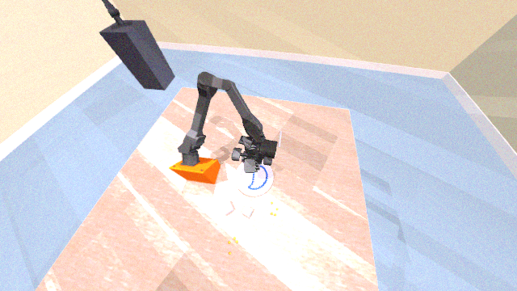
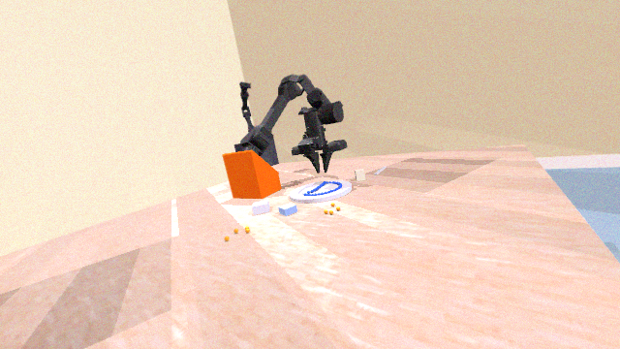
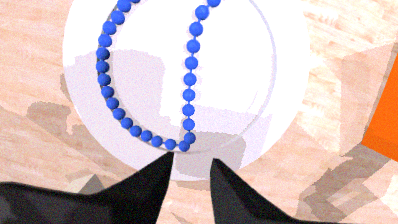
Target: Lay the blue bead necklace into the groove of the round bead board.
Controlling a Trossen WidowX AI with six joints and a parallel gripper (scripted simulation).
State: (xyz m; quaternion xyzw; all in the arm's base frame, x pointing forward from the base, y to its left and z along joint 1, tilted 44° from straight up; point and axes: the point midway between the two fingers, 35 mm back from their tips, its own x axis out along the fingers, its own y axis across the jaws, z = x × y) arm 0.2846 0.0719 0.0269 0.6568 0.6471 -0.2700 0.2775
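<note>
The blue bead necklace [image 1: 266,178] [image 2: 306,194] [image 3: 190,79] lies on the round white bead board [image 1: 245,187] [image 2: 296,198] [image 3: 292,75] as a closed D shape. In the wrist view its curved left side follows the groove, while a nearly straight run of beads crosses the board's inside. The groove's right side shows without beads there. The two runs meet in a sharp corner at the bottom. My gripper [image 2: 322,172] [image 3: 192,161] is partly open and empty, above the board's edge by that corner. The necklace's far end is out of the wrist view.
The orange base block [image 1: 195,175] [image 2: 252,174] [image 3: 387,115] stands beside the board. A white block [image 2: 261,207], a blue block [image 2: 288,209] and small yellow balls [image 2: 332,206] lie in front. A beige block [image 2: 359,174] is behind the board.
</note>
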